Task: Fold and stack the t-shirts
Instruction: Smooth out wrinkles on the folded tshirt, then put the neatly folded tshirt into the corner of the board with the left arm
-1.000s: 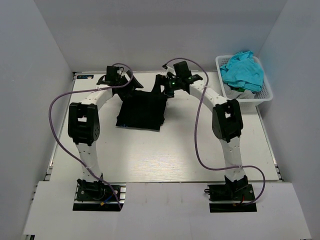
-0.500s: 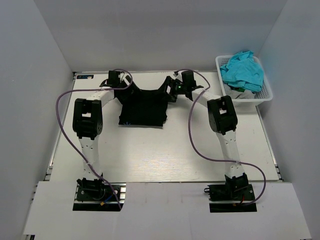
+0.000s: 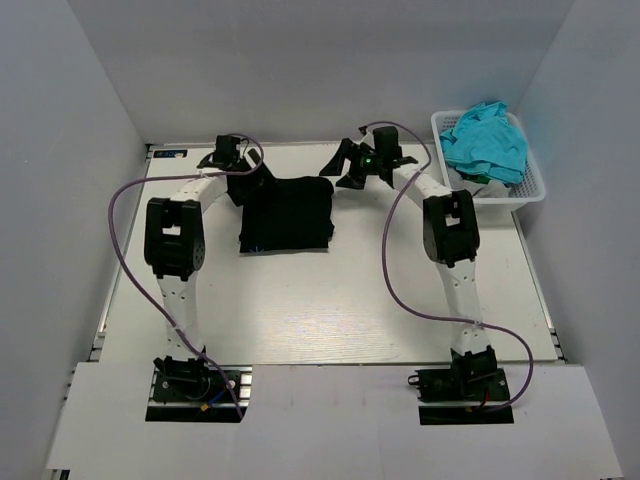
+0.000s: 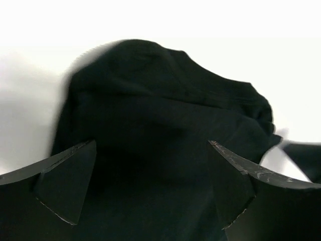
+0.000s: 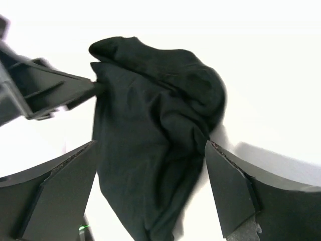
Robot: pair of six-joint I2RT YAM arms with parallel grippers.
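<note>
Table [image 3: 300, 310]: count one. White, walled on three sides, bears everything below.

Arms: count two. Left arm [image 3: 172, 240] and right arm [image 3: 452, 230] bolted at the near edge, both reaching to the far part of the table and bent inward toward each other.

Black t-shirt [image 3: 287, 215]: count one in view. Lies on the far middle of the table between the two arms, folded to a rough rectangle, flat along the near edge, rumpled at the far edge. Fills most of the left wrist view [image 4: 165, 130]; appears in the right wrist view [image 5: 145, 145] as a creased, bunched fold on the white surface.

Basket [image 3: 535, 185]: count one. White lattice, far right corner of the table, well apart from the t-shirt. Holds one heap of teal cloth [image 3: 487, 140], piled above the rim.

Cables [image 3: 112, 250]: count two. Purple, one looping off each arm.

Grippers: count two. Left gripper [image 3: 243, 180] at the t-shirt's far left corner, jaws spread wide over the cloth [image 4: 150, 145], clamped on nothing. Right gripper [image 3: 340, 170] just beside the t-shirt's far right corner, jaws likewise spread wide [image 5: 150, 143], holding nothing, with white table visible between its fingers and the cloth.
</note>
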